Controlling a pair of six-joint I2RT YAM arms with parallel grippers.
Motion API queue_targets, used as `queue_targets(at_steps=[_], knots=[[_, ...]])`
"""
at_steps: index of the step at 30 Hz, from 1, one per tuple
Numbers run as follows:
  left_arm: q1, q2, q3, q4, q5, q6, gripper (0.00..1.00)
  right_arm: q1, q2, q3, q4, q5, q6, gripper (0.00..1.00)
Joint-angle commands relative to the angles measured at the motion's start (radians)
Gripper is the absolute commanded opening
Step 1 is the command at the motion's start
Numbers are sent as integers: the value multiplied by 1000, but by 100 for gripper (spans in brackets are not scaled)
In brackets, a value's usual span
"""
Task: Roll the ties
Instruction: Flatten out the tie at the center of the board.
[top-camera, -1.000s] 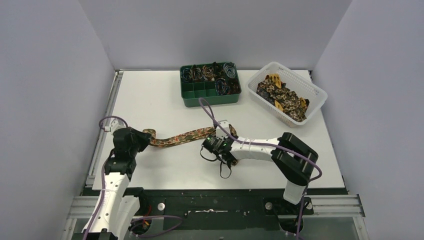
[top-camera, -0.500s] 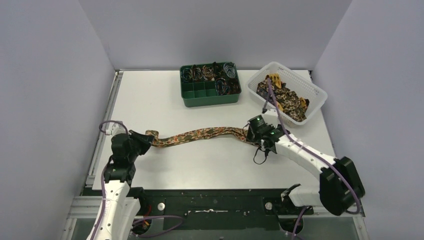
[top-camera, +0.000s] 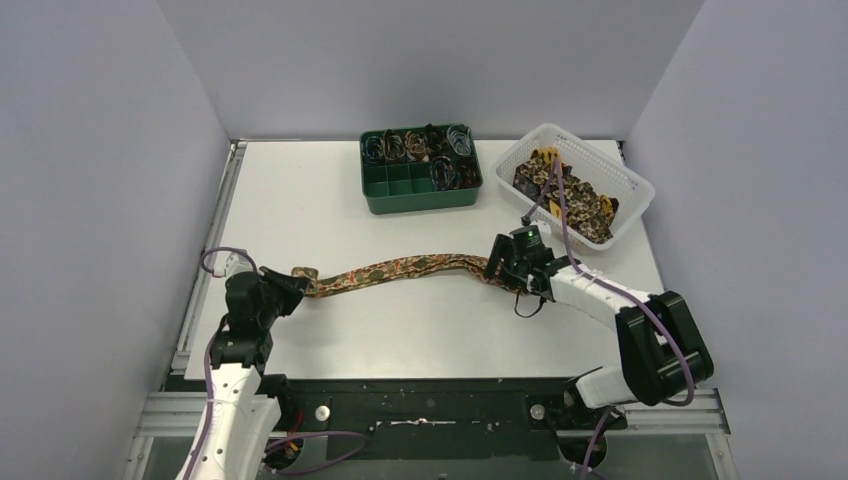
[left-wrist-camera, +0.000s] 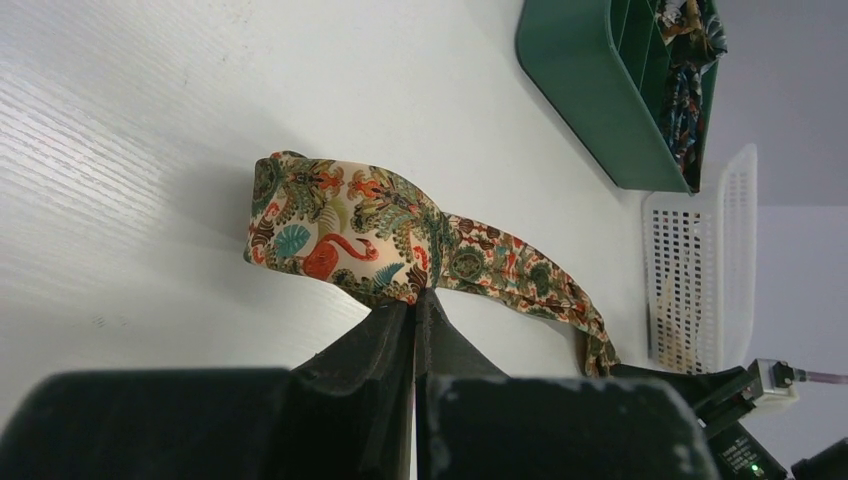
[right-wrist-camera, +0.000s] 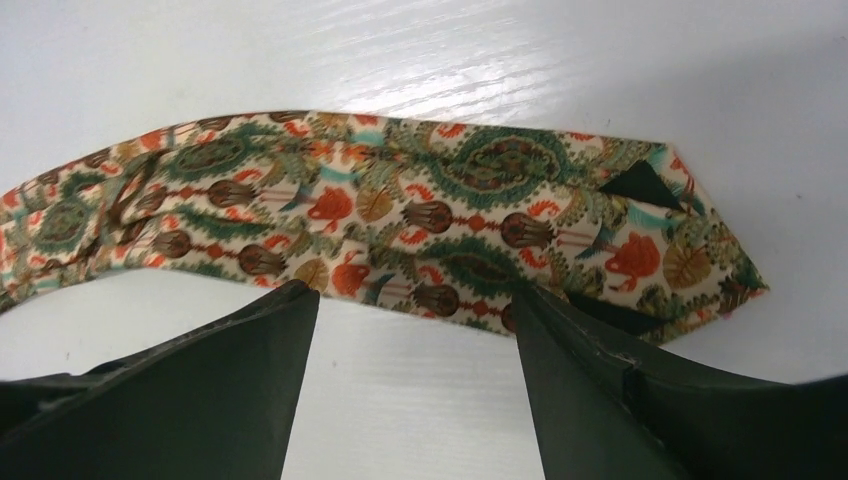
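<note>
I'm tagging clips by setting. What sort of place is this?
Probably a lab robot test cell: plain grey walls box in a white table, a left arm and a right arm are bolted at its near edge, and a tie, a green tray and a basket are set out.

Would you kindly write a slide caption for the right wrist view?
Right gripper, jaws open, poised over the pointed end of the floral tie lying flat on the white table.
</note>
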Motion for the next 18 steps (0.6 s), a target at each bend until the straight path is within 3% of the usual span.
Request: queue_targets(at_steps=[1, 6, 11, 18], knots=[[9, 2, 73, 7, -8, 28, 0, -47, 85, 16, 107, -96, -28, 72], [10, 18, 109, -13, -25, 62, 0, -98, 112, -39, 85, -48, -30, 72], [12, 22, 122, -25, -42, 60, 0, -250, 76, -111, 95, -88, -44, 73], [15, 11, 36, 46, -23, -15, 1, -327, 3, -114, 64, -91, -68, 75]])
